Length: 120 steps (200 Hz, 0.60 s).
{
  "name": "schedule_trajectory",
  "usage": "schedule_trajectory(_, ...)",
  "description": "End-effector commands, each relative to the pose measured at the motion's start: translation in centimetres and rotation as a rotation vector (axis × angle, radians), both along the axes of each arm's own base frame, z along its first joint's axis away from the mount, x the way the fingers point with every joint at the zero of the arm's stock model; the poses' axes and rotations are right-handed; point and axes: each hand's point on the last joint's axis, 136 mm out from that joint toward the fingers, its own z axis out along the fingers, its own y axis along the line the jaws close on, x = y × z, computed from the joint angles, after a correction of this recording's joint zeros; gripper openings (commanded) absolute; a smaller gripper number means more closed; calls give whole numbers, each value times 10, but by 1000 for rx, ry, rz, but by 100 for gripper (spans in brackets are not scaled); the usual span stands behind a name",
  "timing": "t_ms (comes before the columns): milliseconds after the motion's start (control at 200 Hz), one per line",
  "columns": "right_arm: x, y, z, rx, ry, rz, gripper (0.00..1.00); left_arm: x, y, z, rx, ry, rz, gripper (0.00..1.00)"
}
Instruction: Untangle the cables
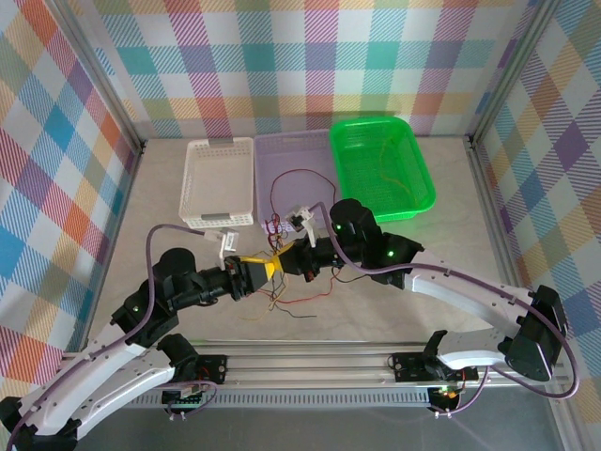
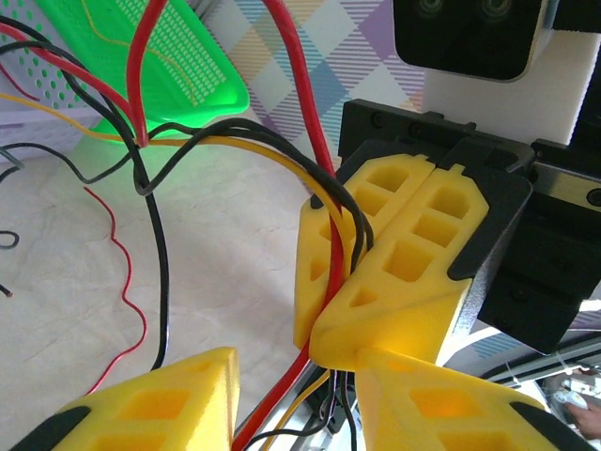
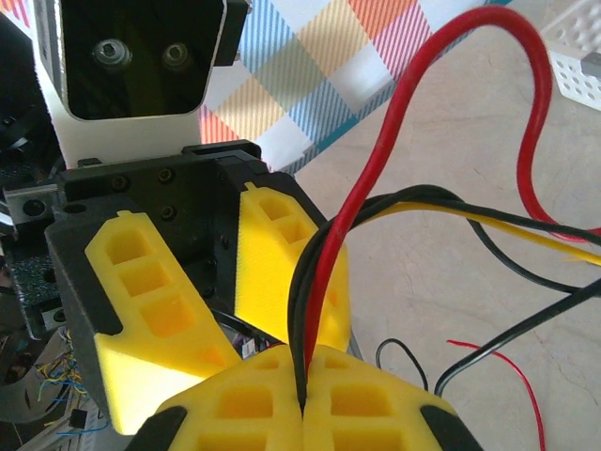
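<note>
Right gripper [image 3: 302, 368] is clamped on the cables [image 3: 324, 272]; left gripper [image 2: 296, 376] is closing around that bundle; separating is underway, I judge; next, left must pinch one strand and pull away.

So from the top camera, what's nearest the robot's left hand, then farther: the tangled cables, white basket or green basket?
1. The thin red, black and yellow cables, running between the fingers of the left hand.
2. The white plastic basket, behind it, a little left.
3. The green plastic basket, back right.
</note>
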Motion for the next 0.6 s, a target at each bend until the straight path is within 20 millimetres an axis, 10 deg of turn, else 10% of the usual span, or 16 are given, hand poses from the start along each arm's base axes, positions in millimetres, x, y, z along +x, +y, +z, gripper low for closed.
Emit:
schedule_trajectory(0,3,4,24,59,-33,-3,0,-10,-8,6,-28,-17,-79,33)
schedule_trajectory(595,10,2,29,77,29,-43,0,-19,-19,1,-31,-3,-141,13)
